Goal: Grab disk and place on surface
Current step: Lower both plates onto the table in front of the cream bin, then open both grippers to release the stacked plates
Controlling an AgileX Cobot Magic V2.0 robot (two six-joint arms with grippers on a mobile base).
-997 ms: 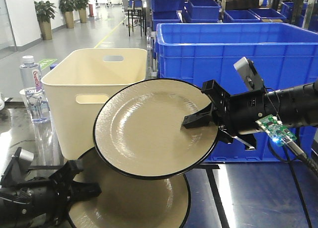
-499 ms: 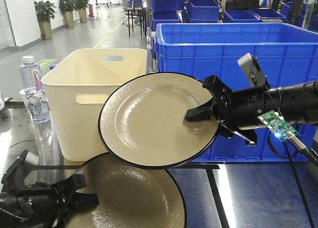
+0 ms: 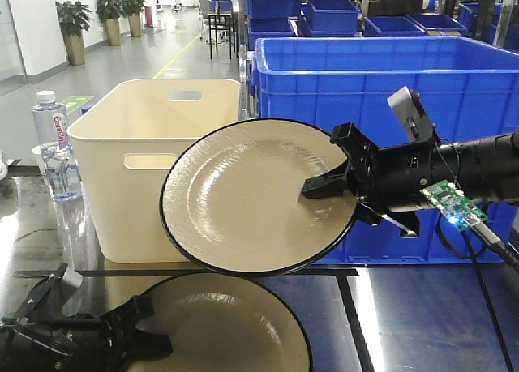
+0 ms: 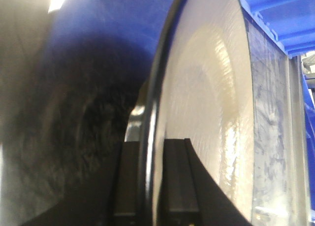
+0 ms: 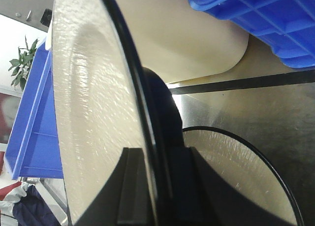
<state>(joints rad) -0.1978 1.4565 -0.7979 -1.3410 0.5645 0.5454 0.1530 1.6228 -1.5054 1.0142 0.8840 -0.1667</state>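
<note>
Your right gripper [image 5: 156, 153] pinched the disk [image 5: 93, 113] by its black rim, the disk standing edge-on — cream face to the left. Below it, a second disk [image 5: 236, 172] was held tilted above the glossy surface [image 5: 268, 120], a black tape line [image 5: 236, 82] beyond it.

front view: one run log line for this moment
left gripper: shut on lower disk | right gripper: shut on raised disk

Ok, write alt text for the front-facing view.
The jaws of the right arm clamp the rim of a black-edged cream plate, tilted in midair before a cream tub and a blue crate. Below it, the left arm grips a second plate down by the dark tabletop.
</note>
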